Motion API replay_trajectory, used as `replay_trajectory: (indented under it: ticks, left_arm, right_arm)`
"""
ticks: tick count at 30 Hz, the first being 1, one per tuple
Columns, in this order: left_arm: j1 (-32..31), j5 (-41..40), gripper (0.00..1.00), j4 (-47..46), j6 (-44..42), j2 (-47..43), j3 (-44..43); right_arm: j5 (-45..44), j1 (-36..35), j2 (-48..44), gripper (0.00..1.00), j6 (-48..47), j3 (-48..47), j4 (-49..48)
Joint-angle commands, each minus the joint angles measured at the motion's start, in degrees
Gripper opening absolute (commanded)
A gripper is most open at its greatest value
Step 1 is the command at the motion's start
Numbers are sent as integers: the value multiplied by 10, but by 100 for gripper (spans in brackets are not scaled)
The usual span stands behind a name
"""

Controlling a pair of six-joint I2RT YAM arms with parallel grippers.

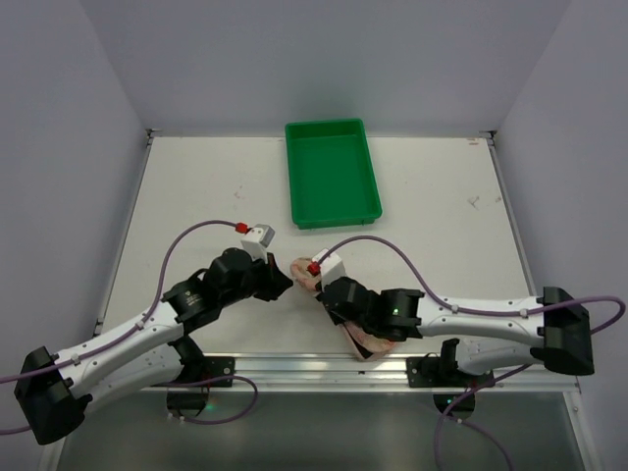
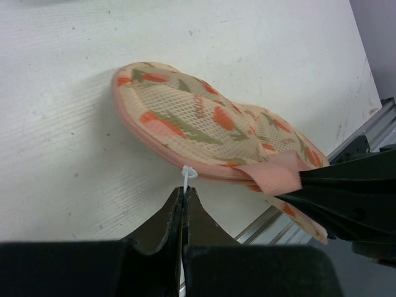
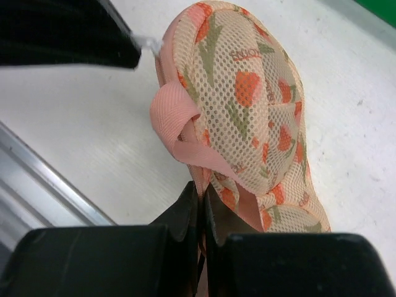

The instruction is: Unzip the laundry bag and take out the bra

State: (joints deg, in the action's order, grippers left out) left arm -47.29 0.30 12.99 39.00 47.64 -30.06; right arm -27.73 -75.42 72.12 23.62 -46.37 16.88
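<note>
Laundry bag (image 1: 303, 274), floral mesh, two-lobed. Lay low and central in the overhead view, on the table (image 1: 196, 186) between both arms, one lobe reaching toward the lower edge. Appeared unzipped at its lower end; black bra seen in the opening. Left gripper (image 2: 184, 193): pressed fully together on the white tie (image 2: 187, 174) at the zip, lower centre of its view, presumably as a handle for drawing the slider. Right gripper (image 3: 201, 193): pinched tight on the pink rim just below the loop (image 3: 176, 124), likely to anchor the bag against that pull. Green tray (image 1: 334, 177): stood upper centre, well apart.
</note>
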Motion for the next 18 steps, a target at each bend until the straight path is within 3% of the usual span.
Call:
replay_trajectory:
  ticks: [1,13,16,18]
  left_arm:
    - [4,-56,0,-10,1,-4,3]
    - [11,-93,0,-66,24,0,84]
    - [14,-108,0,-53,28,-24,94]
    - [15,-119,0,-41,29,-47,98]
  right_arm:
    - [31,-3,-73,0,13,36,32]
    - [51,-3,-117,2,15,73,51]
    - [24,-2,-87,11,26,55,63]
    - [21,-2,-67,22,32,50,59]
